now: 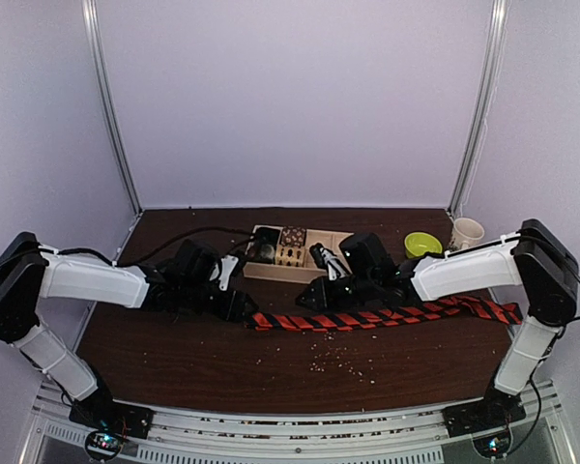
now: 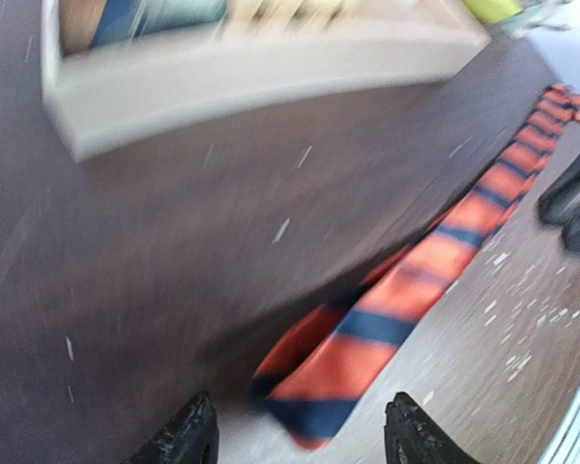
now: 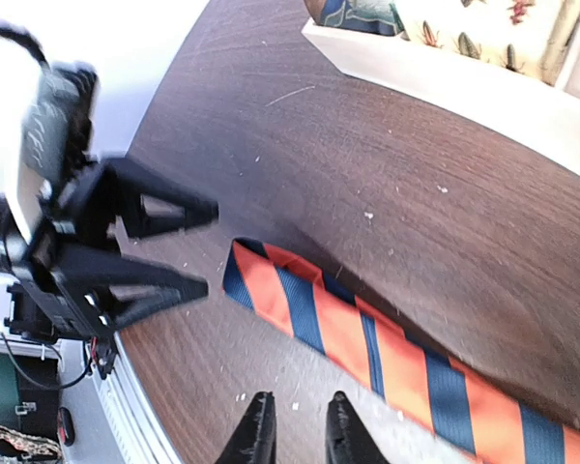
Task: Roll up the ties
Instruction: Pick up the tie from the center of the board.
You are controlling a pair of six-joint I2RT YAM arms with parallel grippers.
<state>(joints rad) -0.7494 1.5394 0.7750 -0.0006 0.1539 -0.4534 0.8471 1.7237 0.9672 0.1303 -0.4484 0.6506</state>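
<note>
The tie [image 1: 387, 316], striped red-orange and dark, lies flat along the dark table from centre to right. Its narrow end [image 2: 338, 387] sits on the table just below my left gripper [image 2: 300, 440], whose jaws stand part open on either side of it. In the top view the left gripper [image 1: 244, 307] is at the tie's left tip. My right gripper [image 1: 304, 296] hovers just right of that tip. In the right wrist view its jaws [image 3: 297, 430] are a narrow gap apart, empty, with the tie [image 3: 367, 333] lying just beyond them.
A wooden tray [image 1: 267, 273] holding small patterned fabric rolls stands behind the tie at the table's middle. A green bowl [image 1: 422, 244] and a white cup [image 1: 467, 232] sit at the back right. Pale specks [image 1: 343, 362] dot the table in front of the tie.
</note>
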